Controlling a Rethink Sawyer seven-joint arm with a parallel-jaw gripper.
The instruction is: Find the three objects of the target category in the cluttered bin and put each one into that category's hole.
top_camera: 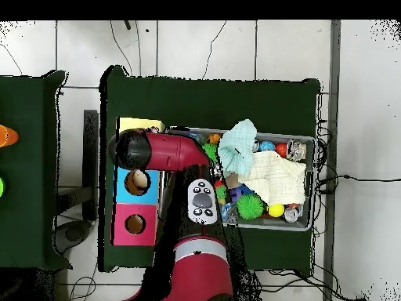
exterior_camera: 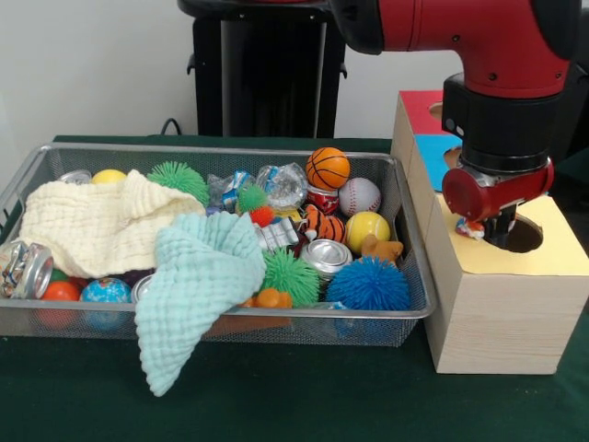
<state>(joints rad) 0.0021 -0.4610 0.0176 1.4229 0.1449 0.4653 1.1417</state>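
Observation:
The silver wire-mesh bin (exterior_camera: 405, 198) holds mixed clutter; it also shows in the overhead view (top_camera: 311, 182). My gripper (exterior_camera: 494, 230) hangs just above the hole (exterior_camera: 526, 236) in the yellow top of the wooden box (exterior_camera: 502, 313). It is shut on a small white, red and blue knotted bundle (exterior_camera: 470, 227) that shows at its side toward the bin. Crumpled clear plastic bottles lie at the back of the bin, and another patterned bundle lies near the middle. In the overhead view the arm (top_camera: 160, 150) hides the gripper.
In the bin lie a cream cloth (exterior_camera: 97, 226), a mint cloth (exterior_camera: 198, 276) draped over the front rim, spiky balls (exterior_camera: 368, 284), cans (exterior_camera: 327, 256), a mini basketball (exterior_camera: 328, 168) and a baseball (exterior_camera: 359, 195). The box's blue (top_camera: 137, 182) and pink (top_camera: 135, 224) holes lie beyond.

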